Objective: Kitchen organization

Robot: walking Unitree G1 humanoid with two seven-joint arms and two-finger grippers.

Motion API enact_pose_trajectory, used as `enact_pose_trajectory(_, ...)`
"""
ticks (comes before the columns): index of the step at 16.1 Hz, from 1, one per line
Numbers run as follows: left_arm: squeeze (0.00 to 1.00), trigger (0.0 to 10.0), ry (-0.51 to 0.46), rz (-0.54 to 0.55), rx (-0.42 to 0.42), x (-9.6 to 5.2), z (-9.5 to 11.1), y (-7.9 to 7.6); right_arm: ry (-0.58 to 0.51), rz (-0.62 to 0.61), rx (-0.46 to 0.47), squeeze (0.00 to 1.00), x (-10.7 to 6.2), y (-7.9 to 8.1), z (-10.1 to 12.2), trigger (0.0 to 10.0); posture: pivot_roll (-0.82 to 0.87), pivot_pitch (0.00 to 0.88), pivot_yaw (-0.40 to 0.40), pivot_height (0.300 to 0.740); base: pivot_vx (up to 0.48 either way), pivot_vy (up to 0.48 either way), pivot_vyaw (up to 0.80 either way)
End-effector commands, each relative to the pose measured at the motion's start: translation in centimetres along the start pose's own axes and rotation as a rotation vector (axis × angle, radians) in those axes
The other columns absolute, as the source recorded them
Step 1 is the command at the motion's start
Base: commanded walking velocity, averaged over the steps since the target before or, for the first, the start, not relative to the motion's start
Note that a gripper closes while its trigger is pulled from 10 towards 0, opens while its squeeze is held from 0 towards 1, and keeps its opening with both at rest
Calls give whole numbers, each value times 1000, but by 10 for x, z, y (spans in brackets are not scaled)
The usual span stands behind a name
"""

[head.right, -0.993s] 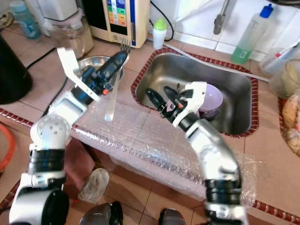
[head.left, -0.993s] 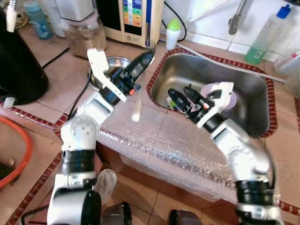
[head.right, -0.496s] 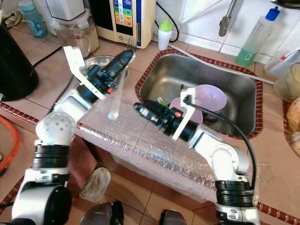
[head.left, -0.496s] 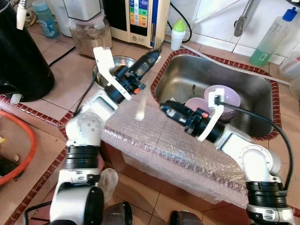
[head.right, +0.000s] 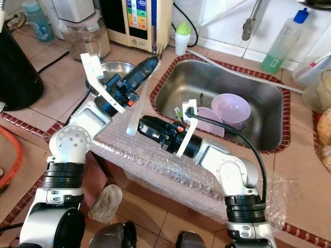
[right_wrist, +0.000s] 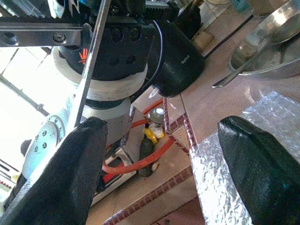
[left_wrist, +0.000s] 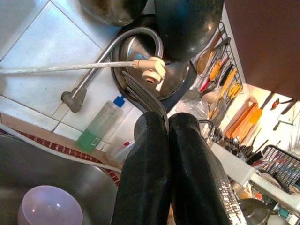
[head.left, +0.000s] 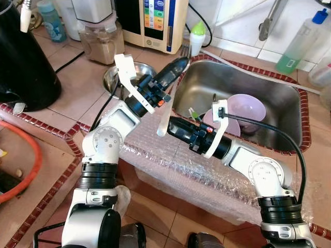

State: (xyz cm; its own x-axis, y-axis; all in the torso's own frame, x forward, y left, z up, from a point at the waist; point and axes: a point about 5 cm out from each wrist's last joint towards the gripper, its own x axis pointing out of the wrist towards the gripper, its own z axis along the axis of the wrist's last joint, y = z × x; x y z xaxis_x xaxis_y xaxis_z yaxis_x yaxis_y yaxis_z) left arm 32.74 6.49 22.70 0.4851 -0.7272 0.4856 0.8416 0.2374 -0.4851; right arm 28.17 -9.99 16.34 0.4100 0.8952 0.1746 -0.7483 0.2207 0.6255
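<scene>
My left gripper (head.left: 173,70) is shut on a fork (head.left: 166,111), held tines-up over the counter beside the sink (head.left: 289,88). The tines (left_wrist: 140,91) stick out past the closed fingers (left_wrist: 150,154), and the pale handle hangs down and to the left. My right gripper (head.left: 173,126) reaches leftwards over the bubble wrap (head.left: 170,160), open wide, its tips right by the handle's lower end. In the right wrist view the handle (right_wrist: 91,61) runs down to one of the spread fingers (right_wrist: 79,159). A purple bowl (head.left: 248,106) and purple plate (head.left: 220,119) lie in the sink.
A steel bowl (head.left: 120,77) sits on the tiles behind my left arm. A black appliance (head.left: 20,57) stands at the far left. At the back are a blender jar (head.left: 95,39), a water purifier (head.left: 152,20), a green-capped bottle (head.left: 196,33) and a green soap bottle (head.left: 295,41).
My right gripper has come from above the sink's near edge and swung left across the bubble wrap to the fork's handle end. The left arm has carried the fork a little to the right.
</scene>
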Motion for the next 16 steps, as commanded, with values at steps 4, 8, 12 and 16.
enact_pose_trajectory(4,0,0,19,-10,21,-1,5,0,4,-21,-55,0,-18,-11,20,10000,-85,76,2,740,0,0,0)
enact_pose_trajectory(8,0,0,21,5,31,-5,7,3,-27,2,-53,0,-30,-9,34,10000,-88,78,7,740,0,0,0)
enact_pose_trajectory(12,0,0,26,-2,16,-2,1,1,3,81,-27,0,-20,0,26,10000,-90,81,8,740,0,0,0)
enact_pose_trajectory(16,0,0,29,-13,1,1,-3,-2,25,136,0,0,-2,3,18,10000,-89,82,8,740,0,0,0)
